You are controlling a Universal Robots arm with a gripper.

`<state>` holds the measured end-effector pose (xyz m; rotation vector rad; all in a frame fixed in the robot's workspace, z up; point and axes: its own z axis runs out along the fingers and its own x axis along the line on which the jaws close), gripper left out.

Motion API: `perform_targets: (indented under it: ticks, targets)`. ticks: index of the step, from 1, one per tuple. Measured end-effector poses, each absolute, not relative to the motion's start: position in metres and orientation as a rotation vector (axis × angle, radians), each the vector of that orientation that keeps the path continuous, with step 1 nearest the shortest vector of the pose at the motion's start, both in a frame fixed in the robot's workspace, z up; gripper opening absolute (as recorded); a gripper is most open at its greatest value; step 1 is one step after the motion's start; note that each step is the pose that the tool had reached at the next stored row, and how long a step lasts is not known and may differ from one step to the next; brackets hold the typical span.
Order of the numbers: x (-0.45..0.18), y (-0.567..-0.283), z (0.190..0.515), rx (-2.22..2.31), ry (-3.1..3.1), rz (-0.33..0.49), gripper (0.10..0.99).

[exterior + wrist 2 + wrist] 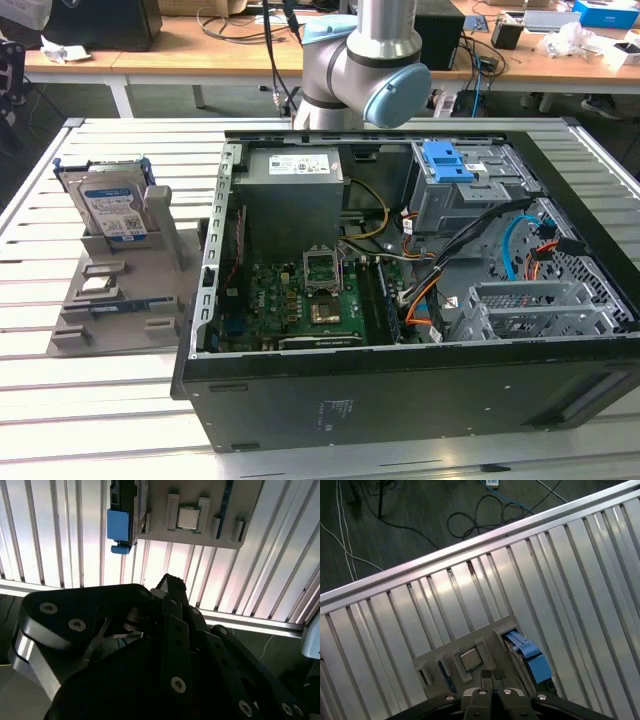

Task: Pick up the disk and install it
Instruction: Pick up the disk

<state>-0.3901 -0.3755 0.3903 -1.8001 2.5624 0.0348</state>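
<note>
Silver-grey metal with blue plastic side rails: the disk (113, 208) is stood on edge in a slot of the grey holder (170, 255), at the exterior view's left. It is well apart from the open black computer case (400, 400). Its blue-and-white labelled face is turned toward the exterior camera and tipped slightly back. The lower part is sunk in the slot, so which way the long axis runs cannot be told for sure. In both wrist views the disk is seen edge-on from above as a thin strip, with one blue rail (119, 526) (536, 666) jutting past the holder's edge. A square metal-capped chip (189, 517) is seated in a pocket of the same holder, beside the disk.

The holder is flat, matte and moulded with ribs, and is laid on a ribbed aluminium slat table (100, 400). The black gripper (492, 680) is held above the slats near the holder, apart from the disk, with its fingers drawn together and nothing between them. A smooth grey arm (365, 60) with a pale blue joint cap is seen behind the case. Inside the case are a grey power-supply box (295, 195), a green motherboard (310, 300) and a blue caddy (447, 160).
</note>
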Motion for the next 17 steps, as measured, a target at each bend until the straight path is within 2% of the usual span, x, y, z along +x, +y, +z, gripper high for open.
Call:
perform_targets:
  ticks: [17]
  targets:
    - [-0.3901,-0.3755,0.3903,-2.19,2.243,0.037,0.106]
